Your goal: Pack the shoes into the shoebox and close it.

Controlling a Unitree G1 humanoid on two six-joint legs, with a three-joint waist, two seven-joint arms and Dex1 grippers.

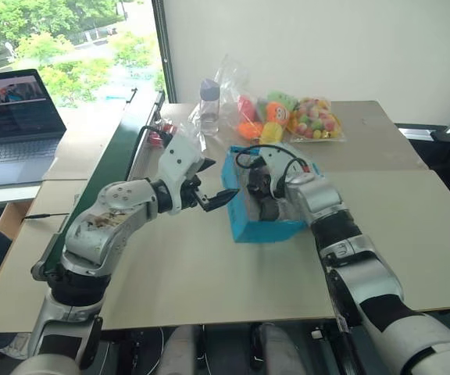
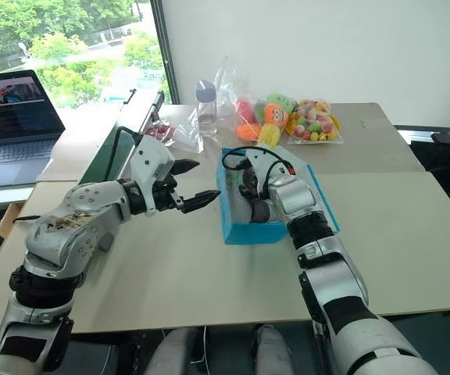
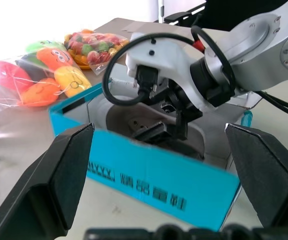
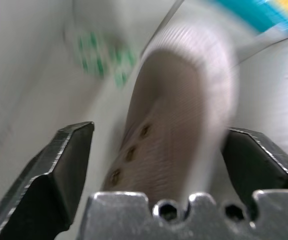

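Shoe (image 4: 169,125): lying inside the blue shoebox (image 1: 266,232), mid-table.
Right fingers (image 4: 169,165): spread wide around the shoe, not squeezing.
Left fingers (image 2: 184,186): spread, empty, left of box.
Risk: lifting out could drag the shoe crooked, blocking the lid.

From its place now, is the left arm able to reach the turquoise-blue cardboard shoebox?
Probably yes. The left claw hangs open beside the turquoise-blue cardboard shoebox, with bare table between them. The right claw, open, is inside the box over the grey-brown sneaker, so the inside is crowded.

My turquoise shoebox (image 1: 266,229) stands open on the table, a grey-brown, pale-soled shoe (image 4: 169,135) lying inside
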